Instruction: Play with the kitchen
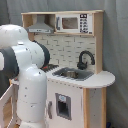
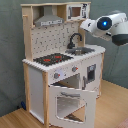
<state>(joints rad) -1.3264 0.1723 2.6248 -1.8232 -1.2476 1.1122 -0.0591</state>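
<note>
The kitchen point(image 2: 62, 60) stands with its oven door point(image 2: 70, 102) hanging open; the arm point(image 2: 107, 27) hovers by the sink point(image 2: 82, 50), its claw's grip I cannot tell.

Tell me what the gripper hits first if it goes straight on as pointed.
Probably the kitchen: the gripper points toward the second exterior view's left, at the back wall above the black faucet. Depth is unclear, so it may pass in front.

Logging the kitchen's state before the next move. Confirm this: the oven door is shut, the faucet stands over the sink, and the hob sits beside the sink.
One thing is wrong: the oven door is not shut. The second exterior view shows it swung open and hanging forward. The rest holds: the faucet stands over the sink, and the hob sits beside the sink.
</note>
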